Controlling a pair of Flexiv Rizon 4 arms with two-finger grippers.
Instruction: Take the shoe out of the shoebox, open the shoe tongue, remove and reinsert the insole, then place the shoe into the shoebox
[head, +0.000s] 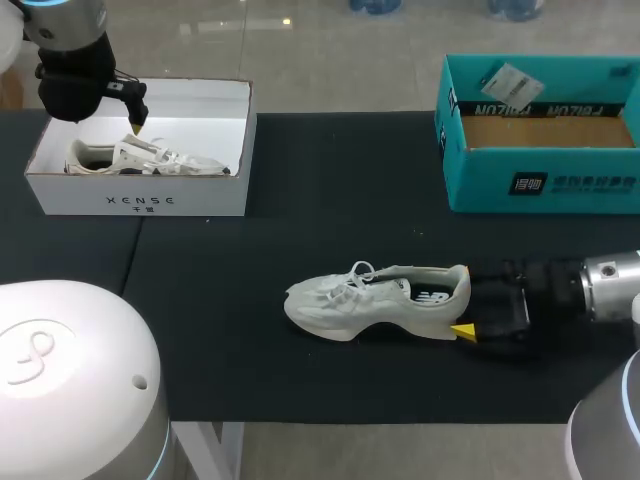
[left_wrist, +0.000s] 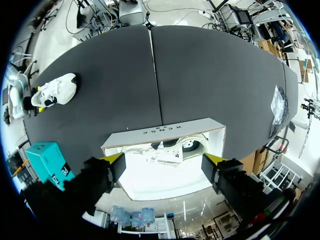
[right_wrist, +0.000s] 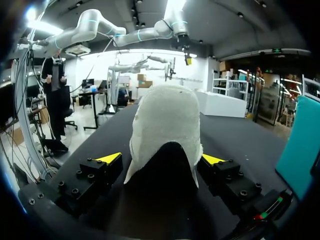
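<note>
Closest in, the white shoe (head: 375, 300) is standing upright on the black table (head: 300, 200), heel tucked right into the right gripper (right_wrist: 161, 159), though honestly I can't tell if it's actually clamped on. Further back, the left gripper (left_wrist: 162, 161) hangs wide open over the white shoebox (head: 140, 200), which has another shoe (head: 150, 158) in it. The teal box (head: 540, 180) sits at the far right.

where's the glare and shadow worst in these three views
Head view: the white shoebox glares inside, washing out the shoe in it. Left wrist view: that box's floor is equally bright. Right wrist view: bright flare overhead, the near end of the shoe on the table is in shadow.
</note>
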